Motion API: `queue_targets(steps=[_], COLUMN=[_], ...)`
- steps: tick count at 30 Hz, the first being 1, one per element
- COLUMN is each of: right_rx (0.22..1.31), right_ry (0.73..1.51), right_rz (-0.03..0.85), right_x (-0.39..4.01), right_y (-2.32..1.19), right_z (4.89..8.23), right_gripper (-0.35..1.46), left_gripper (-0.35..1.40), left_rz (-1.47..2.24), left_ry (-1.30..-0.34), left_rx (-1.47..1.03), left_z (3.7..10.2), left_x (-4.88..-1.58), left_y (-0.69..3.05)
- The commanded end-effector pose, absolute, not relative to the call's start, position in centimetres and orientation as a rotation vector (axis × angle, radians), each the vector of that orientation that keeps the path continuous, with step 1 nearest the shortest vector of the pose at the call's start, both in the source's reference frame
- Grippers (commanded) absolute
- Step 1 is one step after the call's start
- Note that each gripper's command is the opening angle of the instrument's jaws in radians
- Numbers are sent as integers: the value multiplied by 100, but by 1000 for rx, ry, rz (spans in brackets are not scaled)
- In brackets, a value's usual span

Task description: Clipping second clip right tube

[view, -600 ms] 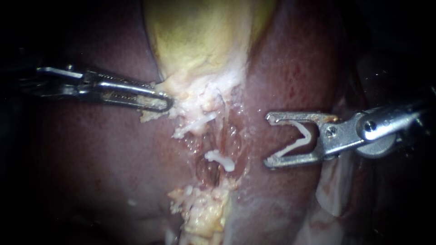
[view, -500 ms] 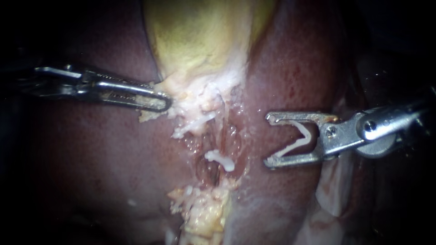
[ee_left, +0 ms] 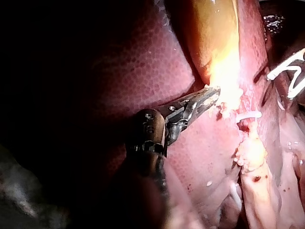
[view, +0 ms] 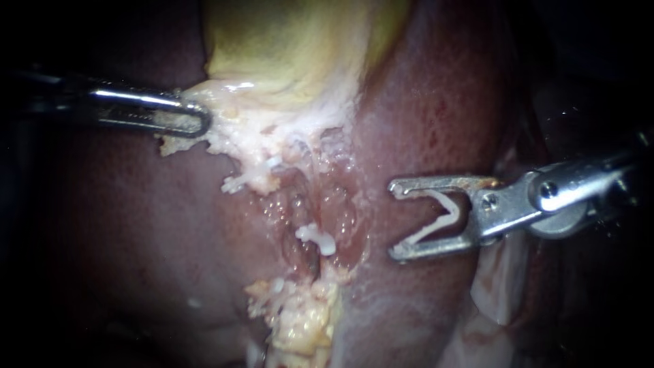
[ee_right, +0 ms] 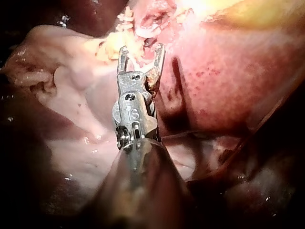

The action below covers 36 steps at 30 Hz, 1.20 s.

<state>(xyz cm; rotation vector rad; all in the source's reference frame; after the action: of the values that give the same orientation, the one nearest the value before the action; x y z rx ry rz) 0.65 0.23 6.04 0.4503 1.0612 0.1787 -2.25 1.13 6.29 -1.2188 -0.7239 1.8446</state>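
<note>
Left instrument (view: pixel 194 121): was seen coming in from the left. Its end effector was clamped on the pale lower fringe of the gallbladder (view: pixel 293 48), with the 2 jaws lying together and tissue pinched between them.
Right instrument (view: pixel 396 219): was seen coming in from the right, lying over the liver (view: pixel 436 102). Its end effector was spread wide, the 2 jaws well apart, and a loaded clip was carried between them.
Loaded clip (view: pixel 436 215): was white and V-shaped. Its bend was seated deep in the end effector and 1 leg ran out along each jaw.
Groove (view: pixel 337 208): a wet, reddish trough was exposed below the gallbladder fringe. It lay between the 2 instruments, and the right jaw tips were held just beside its edge.
Set clip (view: pixel 317 238): a short white clip was seen lying across a tube in the groove, apart from both instruments.
Tube (view: pixel 304 257): a dark red strand was seen running down the groove under the set clip. Whether it was the right tube could not be told.
Fat (view: pixel 303 320): a yellow, lumpy mass was seen at the groove's lower end.
Right wrist view: pale, shredded tissue was seen just ahead of the spread jaw tips.
</note>
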Motion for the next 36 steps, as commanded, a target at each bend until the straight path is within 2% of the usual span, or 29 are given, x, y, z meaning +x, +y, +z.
queue_targets(steps=[1,9,18,28,36], right_rx=[468,586,712,750,754], right_ry=[1059,1024,1078,1104,1100], right_rz=[206,376,535,603,608], right_x=[70,111,140,158,160], right_y=[22,5,12,15,12], right_z=[606,643,671,683,692], right_gripper=[45,45,45,45,45], left_gripper=[-35,-35,-35,-35,-35], left_rz=[1846,1846,1846,1846,1846], left_ry=[-721,-720,-718,-717,-717], left_rx=[-1219,-1219,-1219,-1219,-1219], left_z=[630,630,630,630,631], left_x=[-226,-227,-228,-228,-228], left_y=[113,112,111,110,110])
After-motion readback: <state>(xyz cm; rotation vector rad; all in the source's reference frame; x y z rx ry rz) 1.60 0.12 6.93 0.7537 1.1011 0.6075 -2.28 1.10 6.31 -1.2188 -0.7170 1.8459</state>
